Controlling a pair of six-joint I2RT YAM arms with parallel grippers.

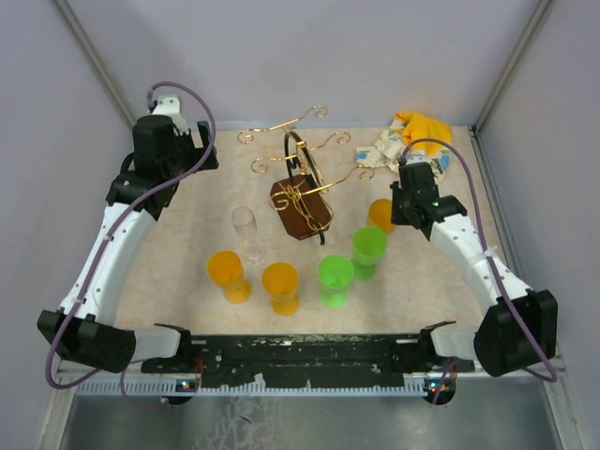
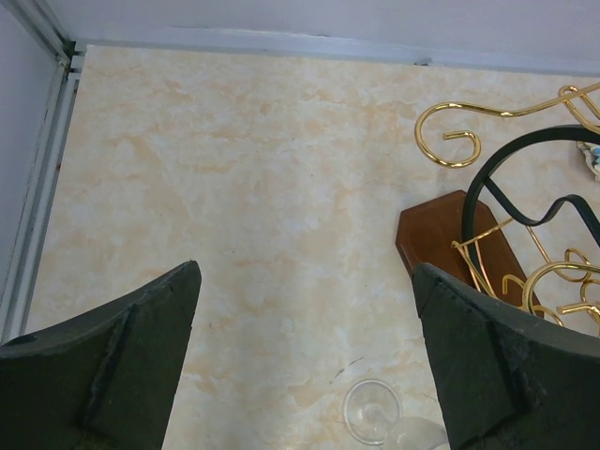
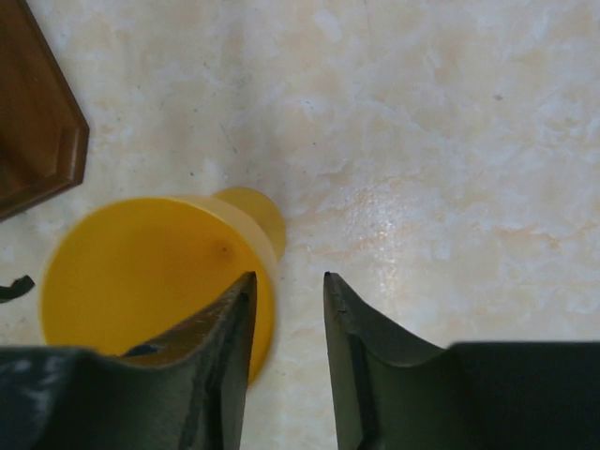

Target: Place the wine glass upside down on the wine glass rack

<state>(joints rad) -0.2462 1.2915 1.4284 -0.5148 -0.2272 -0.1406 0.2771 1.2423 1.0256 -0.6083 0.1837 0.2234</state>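
Hanging with its fingers spread wide and gripping nothing, the left end effector [image 2: 305,272] sits above bare beige marbled desk [image 2: 234,169] at the far left. The clear stemmed wine glass [image 2: 373,412] shows only at the bottom edge of that wrist view, close to the finger on the rack's side. A straight descent from this pose would likely meet bare desk behind and to the left of the glass rather than straddle the bowl.

In the overhead view the glass appears upright. It stands near the front-left of the gold wire wine glass rack [image 1: 300,202], apart from its dark brown wooden base. An orange plastic goblet [image 1: 228,274] stands close on the glass's near side and could be knocked during the approach.

Smooth glass may slip in a light grip. It must also be turned over before its foot slides between the curled arms, where a misjudged angle could snag a hook and shove the rack.

The right end effector [image 3: 286,277], fingers a narrow gap apart and clamped on nothing visible, hovers at the rim of another orange plastic cup [image 3: 141,281] beside the rack's base. A small drift there could topple that cup.
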